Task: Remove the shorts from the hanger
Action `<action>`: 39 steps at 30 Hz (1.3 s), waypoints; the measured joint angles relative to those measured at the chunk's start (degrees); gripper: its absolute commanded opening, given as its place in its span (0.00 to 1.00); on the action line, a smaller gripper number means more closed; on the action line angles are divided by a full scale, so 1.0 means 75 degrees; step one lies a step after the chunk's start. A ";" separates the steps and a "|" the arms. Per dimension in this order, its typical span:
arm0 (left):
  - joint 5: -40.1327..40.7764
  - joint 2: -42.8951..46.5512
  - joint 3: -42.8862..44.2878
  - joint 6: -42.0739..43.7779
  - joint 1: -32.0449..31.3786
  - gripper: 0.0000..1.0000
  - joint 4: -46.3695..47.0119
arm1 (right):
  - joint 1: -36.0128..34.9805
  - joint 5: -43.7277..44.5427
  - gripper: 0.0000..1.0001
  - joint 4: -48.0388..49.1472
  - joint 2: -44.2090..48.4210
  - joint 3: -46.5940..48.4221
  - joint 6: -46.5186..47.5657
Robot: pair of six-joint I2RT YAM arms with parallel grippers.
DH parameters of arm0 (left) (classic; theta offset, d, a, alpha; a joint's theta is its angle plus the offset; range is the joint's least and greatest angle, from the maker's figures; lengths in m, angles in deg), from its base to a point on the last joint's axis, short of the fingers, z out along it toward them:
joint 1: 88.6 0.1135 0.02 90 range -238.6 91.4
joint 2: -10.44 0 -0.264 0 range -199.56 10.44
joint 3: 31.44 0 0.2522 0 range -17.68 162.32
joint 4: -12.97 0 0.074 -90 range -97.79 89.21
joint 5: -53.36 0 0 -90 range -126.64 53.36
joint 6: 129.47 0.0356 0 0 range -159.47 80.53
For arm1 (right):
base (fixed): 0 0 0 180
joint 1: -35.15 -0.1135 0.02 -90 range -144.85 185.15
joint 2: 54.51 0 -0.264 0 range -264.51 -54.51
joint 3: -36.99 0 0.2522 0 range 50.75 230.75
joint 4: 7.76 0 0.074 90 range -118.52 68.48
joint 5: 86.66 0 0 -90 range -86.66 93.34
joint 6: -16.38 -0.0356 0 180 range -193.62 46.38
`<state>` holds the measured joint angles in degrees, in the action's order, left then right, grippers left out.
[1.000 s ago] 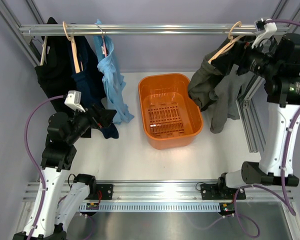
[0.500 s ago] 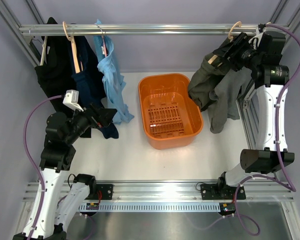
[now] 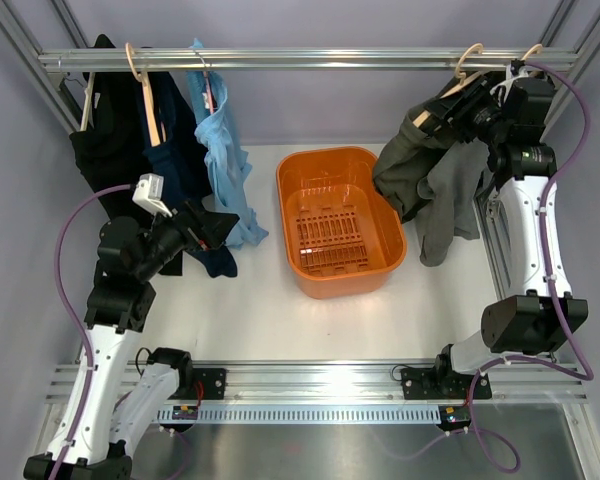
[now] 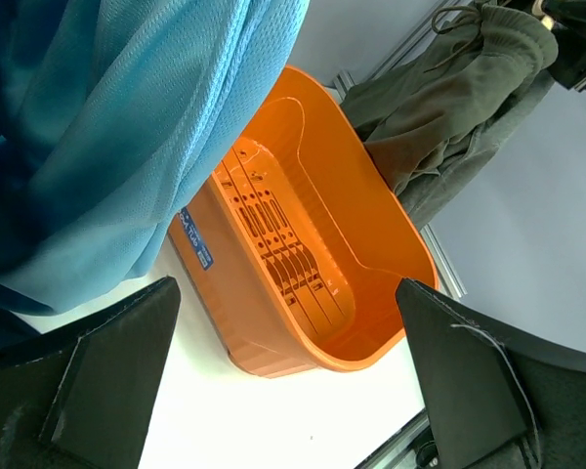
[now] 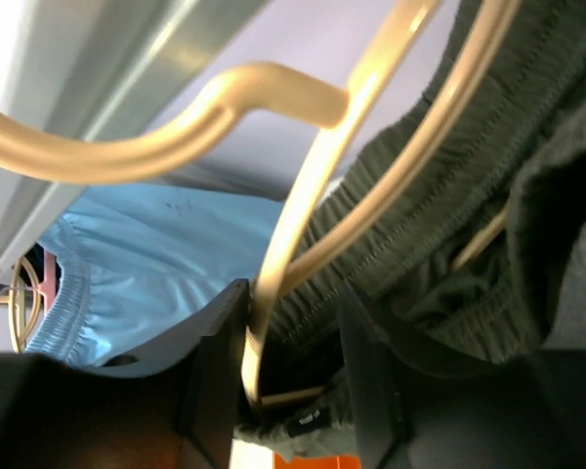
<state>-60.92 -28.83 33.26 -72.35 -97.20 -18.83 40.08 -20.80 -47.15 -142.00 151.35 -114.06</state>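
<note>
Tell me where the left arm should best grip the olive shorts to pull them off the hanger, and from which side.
Probably the loose lower fold of the shorts, approached from the orange basket side: it hangs free there, while the waistband is draped over the hanger.

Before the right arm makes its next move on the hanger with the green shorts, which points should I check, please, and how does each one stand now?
1. Hanger hooked over the rail: ok.
2. Hanger between the fingers of the right gripper: ok.
3. Right jaws closed on the wood: not ok, a gap shows beside it.
4. Shorts off the hanger: not ok, they hang on it.
5. Shorts free of the grey garment: cannot tell, they overlap.
6. Left gripper open and holding nothing: ok.
</note>
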 measured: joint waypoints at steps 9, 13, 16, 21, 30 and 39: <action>-0.0105 -0.0020 -0.0096 -0.0087 -0.0061 0.99 0.0157 | 0.0000 -0.0137 0.05 0.1090 0.0029 -0.0606 -0.0627; -0.0154 -0.0026 -0.0096 -0.0087 -0.0189 0.99 0.0219 | 0.0038 -0.0216 0.00 0.1288 0.0032 -0.0726 -0.0819; -0.0210 -0.0050 -0.0096 -0.0087 -0.0332 0.99 0.0315 | 0.0035 -0.0393 0.00 0.1349 0.0090 -0.0726 -0.0994; -0.0286 -0.0187 -0.0096 -0.0087 -0.0481 0.99 0.0484 | 0.0044 -0.0530 0.00 0.1230 0.0251 -0.0726 -0.1253; -0.0335 -0.0350 -0.0096 -0.0090 -0.0609 0.99 0.0664 | 0.0050 -0.0705 0.00 0.1137 0.0434 -0.0726 -0.1647; -0.0344 -0.0475 -0.0096 -0.0090 -0.0752 0.99 0.0726 | 0.0055 -0.0743 0.00 0.1145 0.0434 -0.0702 -0.1545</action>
<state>-63.49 -32.39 32.54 -73.03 -102.84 -13.39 40.49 -26.37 -38.56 -138.74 146.08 -125.65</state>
